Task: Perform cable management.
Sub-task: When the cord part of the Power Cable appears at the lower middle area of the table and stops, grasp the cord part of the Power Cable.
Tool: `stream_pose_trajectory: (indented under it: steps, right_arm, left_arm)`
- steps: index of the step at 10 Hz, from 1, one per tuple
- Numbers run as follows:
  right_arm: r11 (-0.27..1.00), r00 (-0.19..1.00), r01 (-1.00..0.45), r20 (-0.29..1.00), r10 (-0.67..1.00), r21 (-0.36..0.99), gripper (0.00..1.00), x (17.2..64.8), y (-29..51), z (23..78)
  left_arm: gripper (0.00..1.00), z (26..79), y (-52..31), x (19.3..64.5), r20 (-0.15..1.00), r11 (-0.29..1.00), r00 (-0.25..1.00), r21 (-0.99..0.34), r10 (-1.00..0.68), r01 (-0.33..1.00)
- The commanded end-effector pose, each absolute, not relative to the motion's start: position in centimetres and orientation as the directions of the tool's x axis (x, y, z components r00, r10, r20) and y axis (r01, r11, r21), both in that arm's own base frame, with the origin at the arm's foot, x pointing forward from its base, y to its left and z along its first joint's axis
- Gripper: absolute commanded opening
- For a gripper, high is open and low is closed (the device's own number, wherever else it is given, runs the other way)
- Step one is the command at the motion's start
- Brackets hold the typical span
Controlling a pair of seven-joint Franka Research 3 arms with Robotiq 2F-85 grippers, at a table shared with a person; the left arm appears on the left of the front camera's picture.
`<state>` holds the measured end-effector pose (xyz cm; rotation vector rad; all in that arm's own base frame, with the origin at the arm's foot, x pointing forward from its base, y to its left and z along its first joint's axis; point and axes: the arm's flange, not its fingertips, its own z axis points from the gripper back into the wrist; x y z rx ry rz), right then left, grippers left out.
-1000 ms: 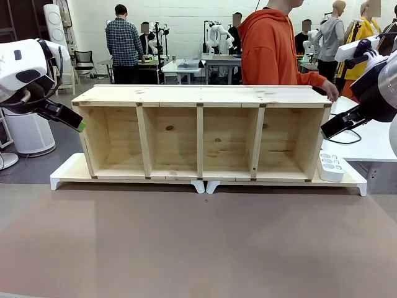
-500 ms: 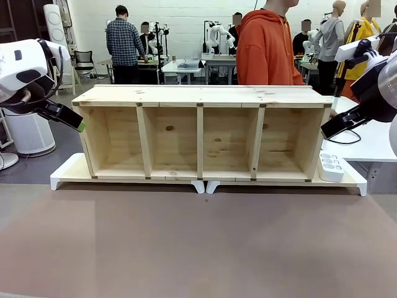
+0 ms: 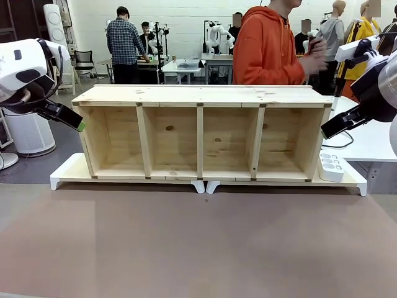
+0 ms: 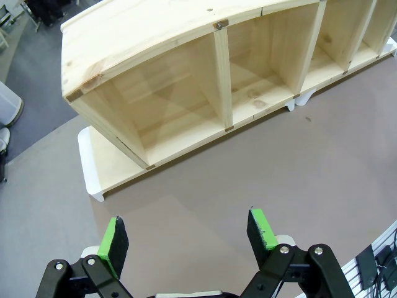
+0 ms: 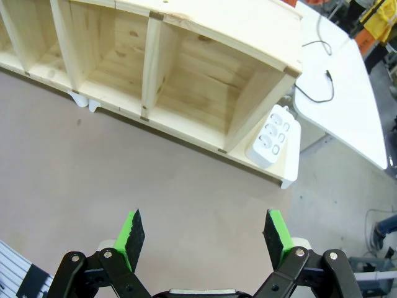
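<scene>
One four-compartment wooden shelf [image 3: 200, 133] is standing on two white risers [image 3: 68, 171] along the tabletop's far edge. One white power strip [image 5: 273, 136] is sitting at the right riser's end. The right wrist view is showing one thin black cable [image 5: 328, 77] lying on the white side table [image 5: 347, 112]. The front view is adding a person in orange [image 3: 267, 49]. The left gripper [image 4: 187, 233] and right gripper [image 5: 203, 231] are hovering, fingers wide, holding nothing.

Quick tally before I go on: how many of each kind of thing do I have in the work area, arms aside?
Long four-bay pale wooden shelf: 1
Low white footed risers under it: 2
White multi-socket power strip: 1
Thin black cable: 1
Total: 5
</scene>
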<state>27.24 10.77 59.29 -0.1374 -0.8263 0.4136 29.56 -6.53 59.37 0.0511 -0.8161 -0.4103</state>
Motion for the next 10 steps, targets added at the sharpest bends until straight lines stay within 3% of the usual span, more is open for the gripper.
stream_pose_trajectory:
  steps: [1,10]
  right_arm:
    - [0.911,0.602,-0.305,0.686,0.41,-0.277,1.0,27.25,10.71,59.33]
    - [0.911,0.602,-0.305,0.686,0.41,-0.277,1.0,27.25,10.71,59.33]
  left_arm:
    - [1.0,59.46,-6.58,29.59,0.702,0.92,0.606,0.202,-0.374,0.335]
    - [1.0,59.46,-6.58,29.59,0.702,0.92,0.606,0.202,-0.374,0.335]
